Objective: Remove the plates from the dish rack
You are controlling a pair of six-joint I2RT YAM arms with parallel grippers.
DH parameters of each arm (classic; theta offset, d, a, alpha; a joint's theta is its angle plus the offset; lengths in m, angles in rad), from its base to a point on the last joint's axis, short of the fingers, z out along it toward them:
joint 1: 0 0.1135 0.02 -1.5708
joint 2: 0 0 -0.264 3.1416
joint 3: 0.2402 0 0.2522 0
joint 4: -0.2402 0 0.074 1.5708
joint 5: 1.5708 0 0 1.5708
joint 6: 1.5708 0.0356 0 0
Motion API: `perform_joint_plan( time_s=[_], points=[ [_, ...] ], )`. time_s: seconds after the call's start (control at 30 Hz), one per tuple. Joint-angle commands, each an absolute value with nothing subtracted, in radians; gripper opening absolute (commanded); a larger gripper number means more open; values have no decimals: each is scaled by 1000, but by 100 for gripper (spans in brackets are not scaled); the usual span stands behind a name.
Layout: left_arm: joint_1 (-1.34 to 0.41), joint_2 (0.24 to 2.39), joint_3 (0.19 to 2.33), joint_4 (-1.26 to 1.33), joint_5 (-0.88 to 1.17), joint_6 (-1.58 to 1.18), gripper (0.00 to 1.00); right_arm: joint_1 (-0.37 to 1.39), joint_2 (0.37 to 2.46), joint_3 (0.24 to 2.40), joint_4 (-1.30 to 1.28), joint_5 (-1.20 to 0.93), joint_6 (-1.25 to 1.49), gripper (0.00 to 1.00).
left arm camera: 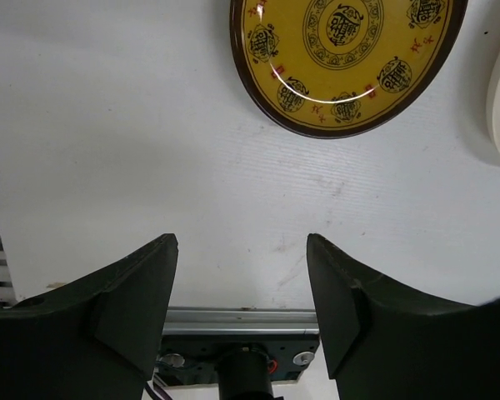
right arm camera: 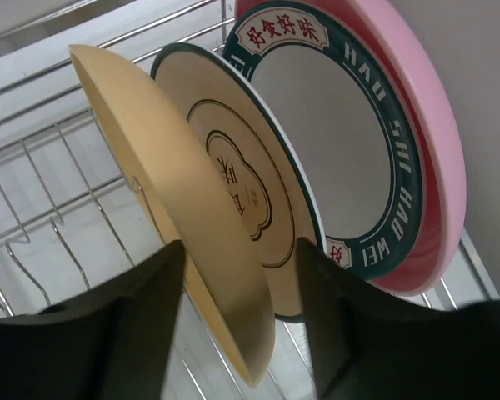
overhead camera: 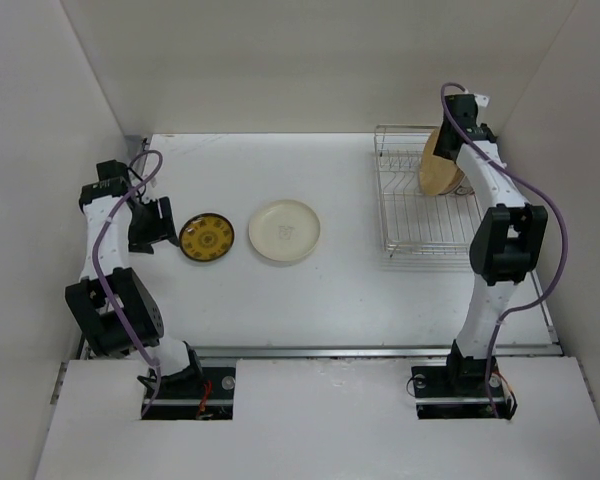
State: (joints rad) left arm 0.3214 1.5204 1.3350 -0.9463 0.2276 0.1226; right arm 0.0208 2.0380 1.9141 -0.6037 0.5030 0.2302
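Two plates look to be unloaded already: the yellow-and-black plate (overhead camera: 206, 238) and the cream plate (overhead camera: 284, 231) lie flat on the bench (overhead camera: 360, 290), side by side but apart, left of centre in the top view. The left claw (left arm camera: 242, 246) hovers just left of the yellow one, jaws spread wide and holding nothing. Farther back, in the upper right of the top view, the dish rack (overhead camera: 420, 225) holds at least four plates on edge. The right wrist view shows a tan plate (right arm camera: 171, 208), a dark-rimmed plate (right arm camera: 233, 179), a teal-lettered plate (right arm camera: 350, 142) and a pink plate (right arm camera: 440, 158) behind. The right claw (right arm camera: 240, 250) straddles the tan plate's lower rim with jaws apart, not yet pinched on it. I judge the job under half done.
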Motion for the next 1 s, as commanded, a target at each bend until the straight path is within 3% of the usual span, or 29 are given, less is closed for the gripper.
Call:
perform_joint_plan(
  time_s=[0.0, 0.07, 0.27, 0.3, 0.5, 0.7, 0.77, 0.83, 0.97],
  points=[
    [307, 1479, 1322, -962, 216, 135, 60, 20, 2008, 1925, -586, 512, 238, 56],
    [307, 1479, 1322, -962, 216, 135, 60, 20, 1990, 1902, -586, 512, 238, 37],
    [287, 1470, 1331, -971, 193, 135, 60, 20, 1832, 1850, -563, 534, 229, 11],
    [287, 1470, 1331, -971, 193, 135, 60, 20, 1810, 1850, -548, 544, 219, 1],
    [287, 1460, 1331, -971, 193, 135, 61, 20, 1678, 1882, -552, 613, 187, 0],
    [287, 1451, 1331, -971, 202, 135, 61, 127, 1550, 1890, -525, 686, 132, 0],
    [287, 1451, 1331, -971, 213, 126, 61, 162, 1487, 1821, -467, 579, 132, 0],
    [287, 1451, 1331, -971, 213, 126, 61, 215, 1473, 1742, -427, 341, 132, 0],
    [287, 1451, 1322, -980, 213, 126, 61, 299, 1622, 1784, -480, -91, 132, 0]
  ],
)
